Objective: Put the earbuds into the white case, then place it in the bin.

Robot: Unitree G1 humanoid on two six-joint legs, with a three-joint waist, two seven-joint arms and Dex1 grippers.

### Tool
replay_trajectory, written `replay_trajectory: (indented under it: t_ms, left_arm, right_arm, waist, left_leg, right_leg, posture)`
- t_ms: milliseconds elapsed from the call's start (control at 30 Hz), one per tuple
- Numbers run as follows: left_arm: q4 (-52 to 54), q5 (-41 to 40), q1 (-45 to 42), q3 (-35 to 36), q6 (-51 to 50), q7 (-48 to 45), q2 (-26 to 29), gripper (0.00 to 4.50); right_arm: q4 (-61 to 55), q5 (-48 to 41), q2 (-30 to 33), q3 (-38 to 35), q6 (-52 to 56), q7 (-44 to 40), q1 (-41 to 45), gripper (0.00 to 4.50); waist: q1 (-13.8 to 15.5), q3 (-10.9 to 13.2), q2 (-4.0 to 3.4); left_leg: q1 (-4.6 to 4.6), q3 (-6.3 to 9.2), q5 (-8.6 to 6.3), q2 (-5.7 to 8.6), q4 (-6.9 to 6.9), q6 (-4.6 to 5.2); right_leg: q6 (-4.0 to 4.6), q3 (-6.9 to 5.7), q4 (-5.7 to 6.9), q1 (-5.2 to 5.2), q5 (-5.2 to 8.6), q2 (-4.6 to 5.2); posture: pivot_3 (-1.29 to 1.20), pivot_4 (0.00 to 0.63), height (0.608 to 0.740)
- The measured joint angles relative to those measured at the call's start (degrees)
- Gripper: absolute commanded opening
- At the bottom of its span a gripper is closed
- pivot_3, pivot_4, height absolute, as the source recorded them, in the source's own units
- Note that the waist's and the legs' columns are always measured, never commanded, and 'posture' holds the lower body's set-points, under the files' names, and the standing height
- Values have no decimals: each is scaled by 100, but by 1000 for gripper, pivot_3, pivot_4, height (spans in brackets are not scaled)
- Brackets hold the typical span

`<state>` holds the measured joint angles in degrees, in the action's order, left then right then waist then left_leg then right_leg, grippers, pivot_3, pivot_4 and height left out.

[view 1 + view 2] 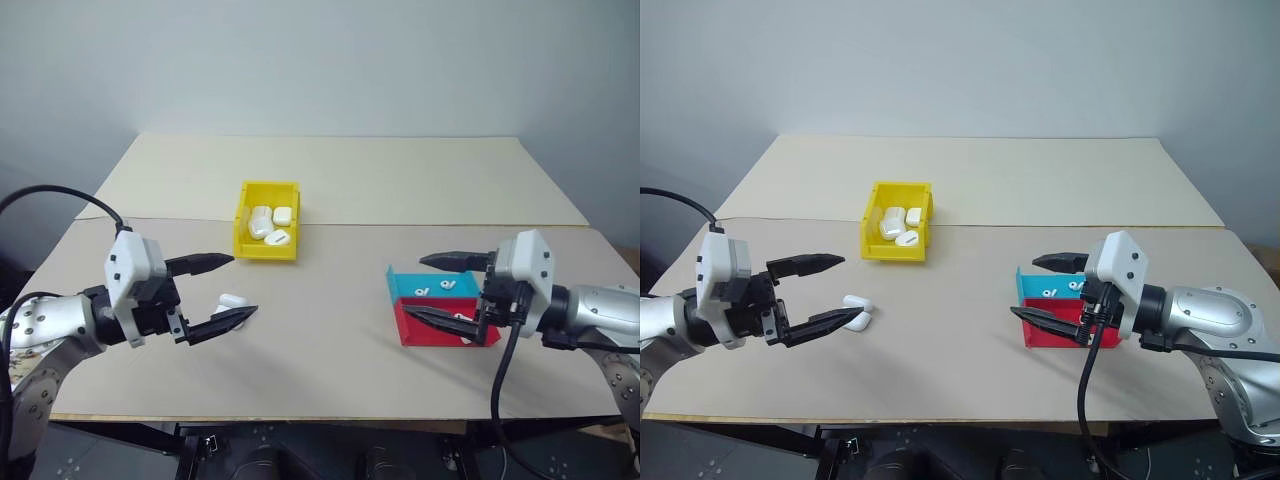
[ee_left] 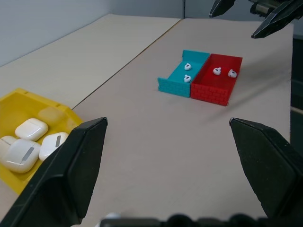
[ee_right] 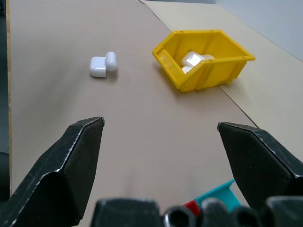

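Head-camera views showed both hands raised above the beige counter (image 1: 330,300), fingers spread wide and gripping nothing. The left hand (image 1: 222,291) hung near the white case (image 3: 102,65) — lid flipped open, lying on the counter just beyond the lower fingertip. The right hand (image 1: 430,287) hovered over the joined teal tray (image 2: 182,73) and red tray (image 2: 217,85) at the counter's right side. Two of the earbuds (image 2: 187,72) lay in the teal tray, two more in the red. The bin (image 1: 267,221), bright yellow, stood well behind the case near the counter's middle — already holding several closed white cases (image 1: 268,227).
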<state>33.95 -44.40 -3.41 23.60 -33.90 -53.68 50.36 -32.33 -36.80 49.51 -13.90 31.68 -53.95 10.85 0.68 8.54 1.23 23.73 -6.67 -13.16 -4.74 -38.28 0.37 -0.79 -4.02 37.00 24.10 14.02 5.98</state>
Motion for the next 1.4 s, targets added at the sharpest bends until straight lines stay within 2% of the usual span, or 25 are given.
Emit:
replay_trajectory:
  t_ms: [300, 500, 600, 733, 867, 1067, 1267, 1400]
  left_arm:
    - [146, 132, 151, -12, -262, 277, 328, 4500]
    - [729, 1007, 142, -293, -895, 1281, 953, 4500]
    - [1040, 888, -25, -306, -1621, 1706, 964, 4500]
    - [1115, 88, -1016, -537, -3957, 2209, 1284, 4500]
    - [692, -275, -2065, -1083, -5559, 2824, 971, 4500]
    - [-645, -1509, -2987, -1826, -5841, 4187, 912, 4500]
    - [-2138, -3566, -4030, -2851, -5841, 6253, 891, 4500]
    - [-2657, -4741, -4501, -3484, -5841, 7271, 1051, 4500]
  right_arm:
    - [24, -51, -9, 2, 67, 173, 16, 4456]
    - [25, -53, -8, 99, 154, 256, 197, 4456]
    - [24, -56, -7, 176, 228, 284, 208, 4456]
    - [-116, -119, -15, 173, 302, 408, 168, 4456]
    - [-245, -173, -103, 198, 371, 594, 103, 4456]
    - [-326, -225, -185, 220, 388, 749, 88, 4456]
    - [-342, -273, -306, 387, 399, 914, 150, 4456]
    - [-399, -278, -378, 420, 399, 1016, 133, 4456]
  waist:
    - [-1, 1, 2]
    - [0, 1, 2]
    - [0, 1, 2]
    - [18, 2, 5]
    - [10, 5, 12]
    - [2, 10, 22]
    - [2, 13, 31]
    - [0, 13, 32]
  left_leg:
    - [0, 0, 0, -1, 0, 0]
    - [-1, 0, 0, 0, 3, 0]
    - [0, 2, 0, 0, 4, 0]
    - [-7, 9, 1, 3, 3, -2]
    - [-5, 13, 1, 4, 3, -2]
    - [-7, 25, 1, 4, 4, -2]
    - [-6, 31, 1, 5, 4, -2]
    - [-7, 30, 2, 7, 5, -3]
  right_leg:
    - [0, 0, 0, 1, 0, -1]
    - [0, 4, -1, 3, 0, 0]
    - [0, 5, -1, 4, 0, 0]
    - [-2, 6, 3, -4, 1, 0]
    - [-2, 6, 3, -2, 1, -1]
    - [-1, 11, 5, -2, 0, 1]
    - [0, 14, 5, 0, -1, 3]
    - [0, 17, 7, 2, -1, 5]
  posture:
    - [0, 150, 740]
    - [0, 150, 740]
    - [0, 150, 740]
    - [0, 150, 740]
    - [0, 150, 740]
    - [0, 150, 740]
    - [0, 150, 740]
    - [0, 150, 740]
